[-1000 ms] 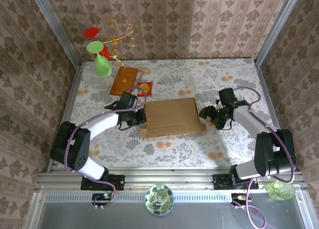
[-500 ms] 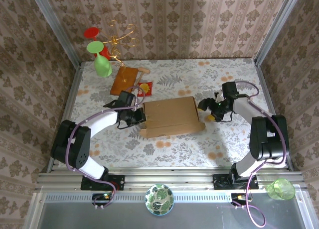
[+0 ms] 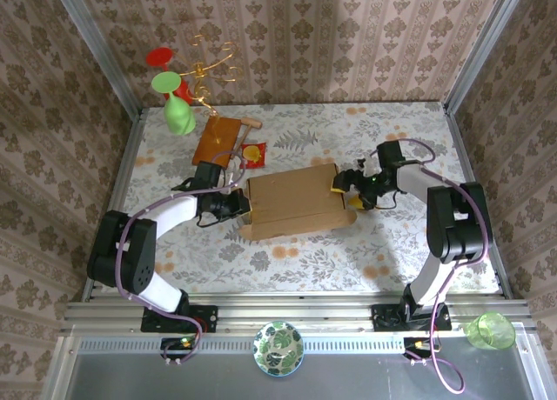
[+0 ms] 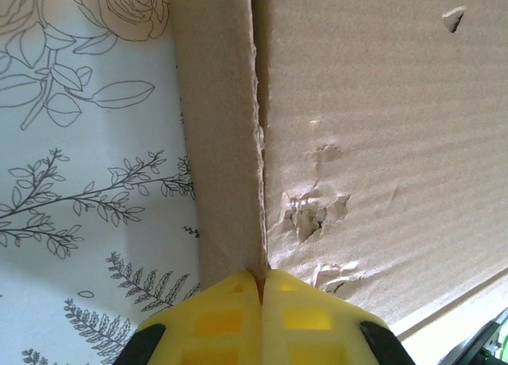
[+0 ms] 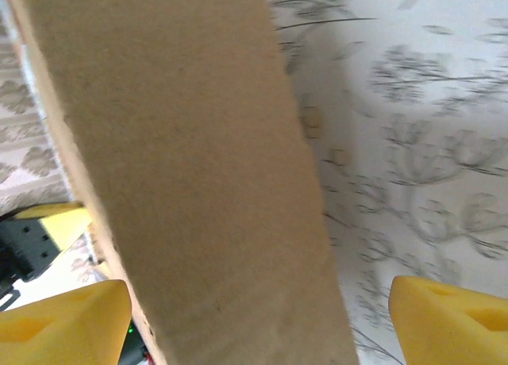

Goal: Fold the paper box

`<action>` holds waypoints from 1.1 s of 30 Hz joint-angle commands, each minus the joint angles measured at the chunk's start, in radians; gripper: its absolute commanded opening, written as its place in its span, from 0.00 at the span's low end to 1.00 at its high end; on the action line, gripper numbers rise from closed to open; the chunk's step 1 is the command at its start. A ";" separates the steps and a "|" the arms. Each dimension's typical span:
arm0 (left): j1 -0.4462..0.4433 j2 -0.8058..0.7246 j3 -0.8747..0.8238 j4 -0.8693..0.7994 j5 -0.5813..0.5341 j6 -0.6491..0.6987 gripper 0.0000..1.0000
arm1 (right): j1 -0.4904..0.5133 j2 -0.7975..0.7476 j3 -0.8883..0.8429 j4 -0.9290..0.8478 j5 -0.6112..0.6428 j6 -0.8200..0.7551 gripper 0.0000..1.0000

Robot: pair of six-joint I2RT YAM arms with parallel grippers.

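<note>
Brown corrugated paper box [image 3: 294, 204] lies mid-way along the bench [image 3: 392, 126]. Since a second ago the right claw [image 3: 348, 191] has swung in and spread wide astride the right flap, ready to fold it, while the left claw [image 3: 244, 207], pressed together, stays butted at the left edge.

Lies as a plain brown corrugated box [image 3: 294, 200] near the middle of the flower-patterned table [image 3: 392, 130], folded over into a rectangle, long sides running left to right with the right end turned slightly toward the far side. Shows one crease along the length of the top, nearer the front edge, and small flaps poking out at the near-left and near-right corners. Seen close in the left wrist view, bears scuffs and small tears in the outer paper beside a ragged seam between a narrow panel and a wide one.
</note>
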 commanded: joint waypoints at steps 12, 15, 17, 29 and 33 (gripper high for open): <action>0.056 0.022 -0.082 -0.014 -0.064 0.043 0.00 | 0.099 0.067 -0.009 0.190 -0.215 0.121 0.81; 0.062 -0.013 -0.083 0.014 -0.061 0.012 0.06 | 0.105 0.056 -0.035 0.243 -0.219 0.194 0.73; 0.065 -0.059 -0.082 0.036 -0.064 -0.020 0.13 | 0.101 0.051 -0.048 0.256 -0.218 0.239 0.66; 0.158 -0.329 -0.169 0.135 -0.111 -0.478 0.48 | 0.036 0.010 -0.061 0.132 -0.249 0.532 0.50; 0.152 -0.350 -0.214 0.163 -0.116 -0.637 0.56 | 0.032 -0.002 -0.035 0.031 -0.275 0.584 0.46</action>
